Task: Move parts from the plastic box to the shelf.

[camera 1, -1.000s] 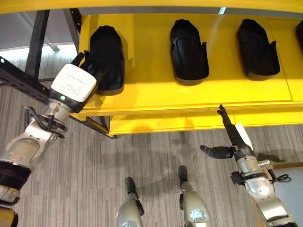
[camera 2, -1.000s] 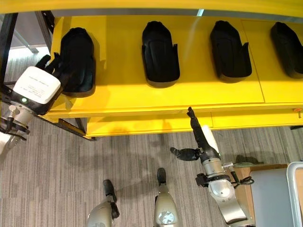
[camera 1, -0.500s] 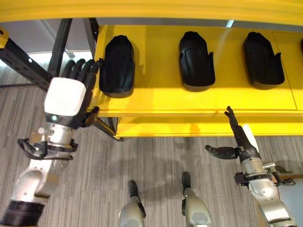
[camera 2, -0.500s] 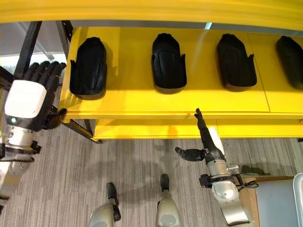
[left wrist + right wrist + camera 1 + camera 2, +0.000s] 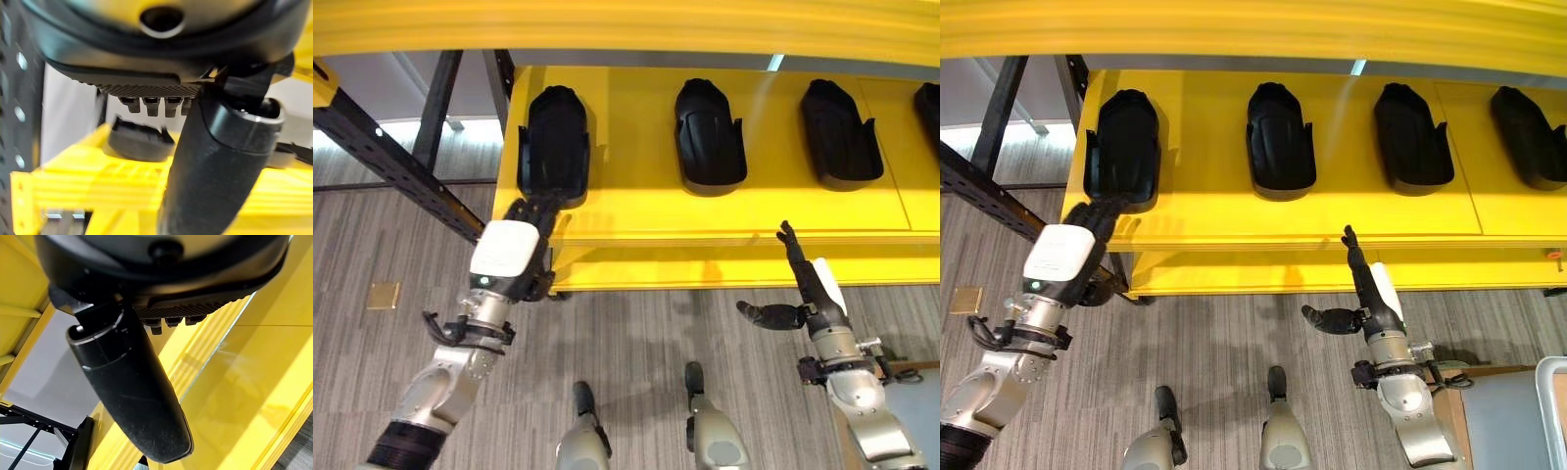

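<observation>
We stand before a yellow shelf (image 5: 636, 211) on a dark perforated steel frame (image 5: 391, 166), over grey striped carpet (image 5: 636, 333) with a small brass floor plate (image 5: 382, 295) off to our left; on the shelf lie black moulded parts in a row, lengthwise and well apart: the leftmost part (image 5: 554, 141), a second part (image 5: 709, 135), a third part (image 5: 840, 135), and in the right eye view a fourth part (image 5: 1527, 135); each is glossy, rounded at the far end, with a raised ridge along one side; our left hand (image 5: 514, 257) sits at the shelf's front edge just below the leftmost part, fingers relaxed and empty, where half a second ago it was raised out past the shelf's left end; our right hand (image 5: 800, 294) hangs below the shelf edge, fingers straight, thumb out, holding nothing, as before.
</observation>
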`<state>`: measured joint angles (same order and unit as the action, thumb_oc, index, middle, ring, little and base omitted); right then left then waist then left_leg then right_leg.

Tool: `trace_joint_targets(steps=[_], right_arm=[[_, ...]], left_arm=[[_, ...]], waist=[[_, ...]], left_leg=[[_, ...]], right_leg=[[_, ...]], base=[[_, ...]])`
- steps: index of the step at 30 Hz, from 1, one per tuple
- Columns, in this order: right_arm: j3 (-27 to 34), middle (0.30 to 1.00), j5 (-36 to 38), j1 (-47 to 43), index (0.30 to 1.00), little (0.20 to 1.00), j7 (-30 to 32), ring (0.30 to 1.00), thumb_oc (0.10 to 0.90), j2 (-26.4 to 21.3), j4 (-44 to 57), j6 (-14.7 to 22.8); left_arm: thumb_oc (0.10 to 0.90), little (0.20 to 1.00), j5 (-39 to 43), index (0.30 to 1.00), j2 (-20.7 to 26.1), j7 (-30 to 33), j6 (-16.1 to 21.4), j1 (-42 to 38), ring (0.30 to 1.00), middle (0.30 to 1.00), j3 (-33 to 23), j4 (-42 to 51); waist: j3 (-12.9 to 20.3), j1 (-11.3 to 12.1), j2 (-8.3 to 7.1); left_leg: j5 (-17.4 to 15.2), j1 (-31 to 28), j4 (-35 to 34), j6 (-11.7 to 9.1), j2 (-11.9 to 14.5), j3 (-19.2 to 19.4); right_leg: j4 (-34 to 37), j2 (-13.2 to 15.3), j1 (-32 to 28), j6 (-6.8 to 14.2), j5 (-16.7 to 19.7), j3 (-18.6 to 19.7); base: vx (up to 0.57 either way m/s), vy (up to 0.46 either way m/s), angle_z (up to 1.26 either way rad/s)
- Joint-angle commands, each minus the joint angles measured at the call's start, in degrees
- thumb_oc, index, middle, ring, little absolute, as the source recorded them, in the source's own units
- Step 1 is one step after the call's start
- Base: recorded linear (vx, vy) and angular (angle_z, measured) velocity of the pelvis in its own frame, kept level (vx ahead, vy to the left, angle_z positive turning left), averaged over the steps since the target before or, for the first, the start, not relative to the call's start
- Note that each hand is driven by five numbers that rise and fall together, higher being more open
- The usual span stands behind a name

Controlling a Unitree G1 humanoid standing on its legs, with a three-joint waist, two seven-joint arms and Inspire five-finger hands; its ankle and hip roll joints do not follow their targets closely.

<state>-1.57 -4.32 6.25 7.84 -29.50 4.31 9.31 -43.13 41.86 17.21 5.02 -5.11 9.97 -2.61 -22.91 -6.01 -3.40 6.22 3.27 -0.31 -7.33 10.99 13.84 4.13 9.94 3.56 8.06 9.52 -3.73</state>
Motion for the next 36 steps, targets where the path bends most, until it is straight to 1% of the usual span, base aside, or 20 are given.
trace_joint_targets(steps=[1, 4, 7, 17, 26, 31, 36], right_arm=[[1.56, 1.000, 0.38, -2.62, 1.000, 1.000, 2.59, 1.000, 0.900, -0.89, 6.21, 3.38], [1.39, 1.000, 0.22, -2.33, 1.000, 1.000, 2.78, 1.000, 0.900, -0.90, 6.00, 3.25], [1.36, 1.000, 0.10, -2.23, 1.000, 1.000, 2.81, 1.000, 0.900, -1.01, 6.12, 3.24], [1.51, 1.000, 0.42, -1.87, 1.000, 1.000, 2.86, 1.000, 0.900, -1.34, 6.24, 3.47], [1.20, 1.000, 0.55, -1.57, 1.000, 1.000, 2.86, 1.000, 0.900, -1.48, 6.20, 3.60], [0.89, 1.000, 0.53, -1.69, 1.000, 1.000, 3.07, 1.000, 0.900, -1.68, 6.10, 3.71], [0.30, 1.000, 0.70, -1.86, 1.000, 1.000, 3.08, 1.000, 0.900, -1.88, 6.13, 3.87]], left_arm=[[0.900, 1.000, -0.12, 1.000, 0.20, 2.73, -0.34, -5.52, 1.000, 1.000, -2.19, -0.77], [0.900, 1.000, -1.66, 1.000, -0.79, 2.58, -1.84, -6.28, 1.000, 1.000, -0.52, -5.38], [0.900, 1.000, -1.82, 1.000, -1.18, 2.86, -2.64, -7.03, 1.000, 1.000, -0.09, -7.78], [0.900, 1.000, -1.64, 1.000, -1.75, 4.07, -4.77, -10.71, 1.000, 1.000, 0.87, -13.54], [0.900, 1.000, -1.26, 1.000, -1.78, 4.93, -5.71, -12.62, 1.000, 1.000, 1.43, -16.44], [0.900, 1.000, -1.58, 1.000, -1.89, 5.13, -6.07, -14.53, 1.000, 1.000, 3.10, -18.26], [0.900, 1.000, -1.44, 1.000, -2.15, 4.91, -6.55, -16.72, 1.000, 1.000, 5.23, -21.96]], waist=[[4.59, -0.45, -1.47], [4.66, -0.62, -1.83], [4.73, -0.73, -1.98], [4.63, -1.09, -2.25], [4.50, -1.20, -2.32], [4.47, -1.40, -2.35], [4.31, -1.71, -2.57]], left_leg=[[-2.22, 3.68, 6.08, 0.26, 1.76, -2.76], [-2.15, 4.00, 6.40, 0.16, 1.93, -2.57], [-2.22, 4.19, 6.63, 0.13, 2.00, -2.56], [-2.42, 4.73, 7.42, 0.02, 2.11, -2.53], [-2.44, 5.27, 7.87, -0.08, 2.15, -2.67], [-2.44, 5.35, 7.91, -0.08, 2.16, -2.65], [-2.50, 5.67, 8.30, -0.10, 2.28, -2.60]], right_leg=[[-5.08, 2.74, 0.98, 0.95, -2.77, -1.43], [-4.98, 2.58, 1.28, 0.88, -2.55, -1.17], [-5.01, 2.46, 1.52, 0.81, -2.52, -0.92], [-5.90, 2.48, 1.99, 0.83, -2.93, -0.79], [-6.17, 2.44, 2.32, 0.90, -2.99, -0.82], [-6.34, 2.43, 2.51, 0.92, -3.02, -0.78], [-6.85, 2.39, 3.09, 0.95, -3.18, -0.55]], base=[[0.00, 0.000, 0.00], [0.00, 0.000, 0.00], [0.00, 0.000, 0.00], [0.00, 0.000, 0.00], [0.01, 0.003, -0.03], [0.00, 0.000, 0.00], [0.00, 0.000, -0.01]])
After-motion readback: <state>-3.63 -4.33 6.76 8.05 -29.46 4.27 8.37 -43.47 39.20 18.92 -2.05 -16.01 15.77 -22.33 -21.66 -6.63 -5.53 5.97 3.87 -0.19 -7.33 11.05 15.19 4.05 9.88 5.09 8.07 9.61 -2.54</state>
